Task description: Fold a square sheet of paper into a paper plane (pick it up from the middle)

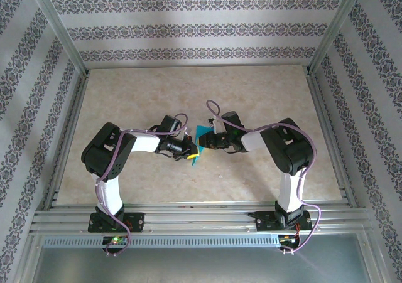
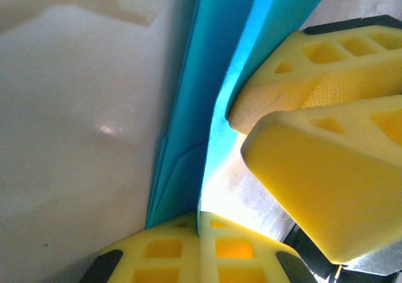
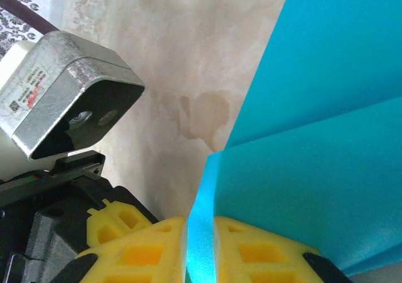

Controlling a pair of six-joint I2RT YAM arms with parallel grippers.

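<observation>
My left hand is clenched on an edge of the square sheet of paper, and my right hand pinches another. The part-folded sheet stands between them at mid desk. I judge we're mid-fold. Next, a flap needs swinging over and pressing flat without tearing.

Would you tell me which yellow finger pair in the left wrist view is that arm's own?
The pair at the bottom edge: the left gripper, shut on the sheet of paper. The right gripper's fingers sit larger at the right side.
</observation>
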